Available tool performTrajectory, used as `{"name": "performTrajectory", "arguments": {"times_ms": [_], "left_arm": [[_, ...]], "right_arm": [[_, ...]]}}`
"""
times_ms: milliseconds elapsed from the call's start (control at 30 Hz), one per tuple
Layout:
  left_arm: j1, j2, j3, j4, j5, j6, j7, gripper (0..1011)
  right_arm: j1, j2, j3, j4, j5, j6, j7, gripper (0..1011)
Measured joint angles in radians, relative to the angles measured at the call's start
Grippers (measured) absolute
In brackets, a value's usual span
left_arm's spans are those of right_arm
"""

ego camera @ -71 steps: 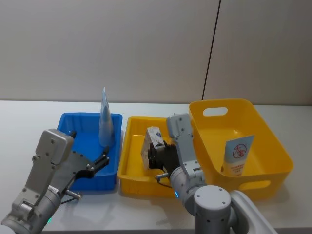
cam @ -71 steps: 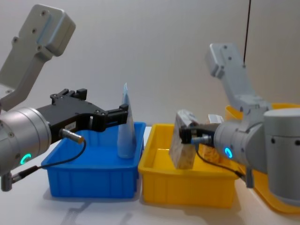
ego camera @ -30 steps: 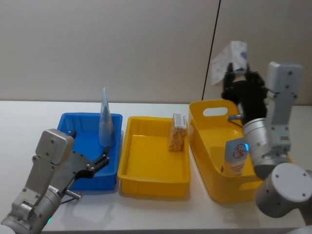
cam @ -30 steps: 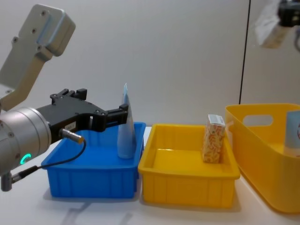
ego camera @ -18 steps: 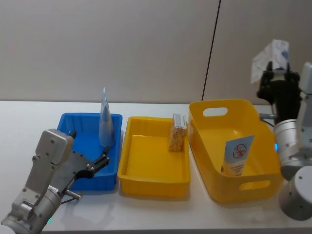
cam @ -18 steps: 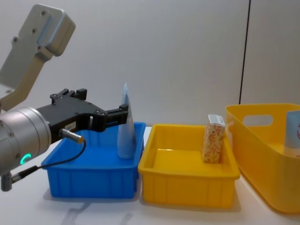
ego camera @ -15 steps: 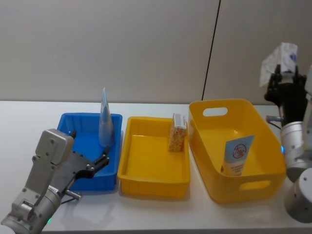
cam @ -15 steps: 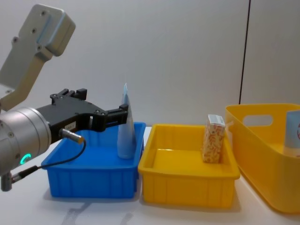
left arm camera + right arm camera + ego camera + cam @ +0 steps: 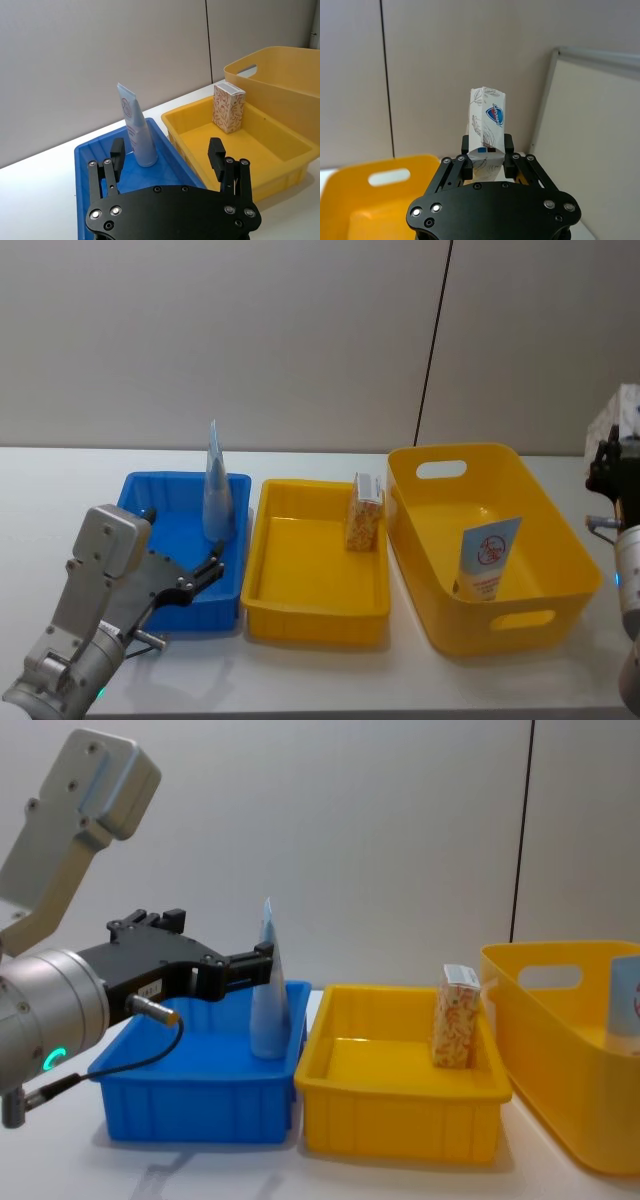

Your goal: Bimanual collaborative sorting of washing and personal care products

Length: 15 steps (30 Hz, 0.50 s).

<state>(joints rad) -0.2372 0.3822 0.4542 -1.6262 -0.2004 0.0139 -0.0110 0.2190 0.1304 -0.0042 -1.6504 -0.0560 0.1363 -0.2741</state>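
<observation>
At three o'clock, the right hand (image 9: 487,156) pinches the whitish-blue carton (image 9: 486,126), now carried out past the deep yellow bin (image 9: 520,490); its drop looks pending; the left hand (image 9: 170,156) waits spread before the blue tube (image 9: 136,131) at nine

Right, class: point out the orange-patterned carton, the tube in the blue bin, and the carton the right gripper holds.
orange-patterned carton (image 9: 364,517): head view, front face.
tube (image 9: 215,498): head view, mid body.
whitish-blue carton (image 9: 486,120): right wrist view, printed face.
</observation>
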Motion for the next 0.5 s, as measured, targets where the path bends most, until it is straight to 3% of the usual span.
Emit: {"name": "performTrajectory", "arguments": {"times_ms": [167, 500], "left_arm": [[0.000, 0.000, 0.000, 0.000, 0.000, 0.000, 0.000, 1001], [0.000, 0.000, 0.000, 0.000, 0.000, 0.000, 0.000, 1001]], "right_arm": [[-0.015, 0.008, 0.007, 0.003, 0.001, 0.046, 0.023, 300], [-0.029, 0.030, 0.000, 0.030, 0.015, 0.071, 0.102, 300]]}}
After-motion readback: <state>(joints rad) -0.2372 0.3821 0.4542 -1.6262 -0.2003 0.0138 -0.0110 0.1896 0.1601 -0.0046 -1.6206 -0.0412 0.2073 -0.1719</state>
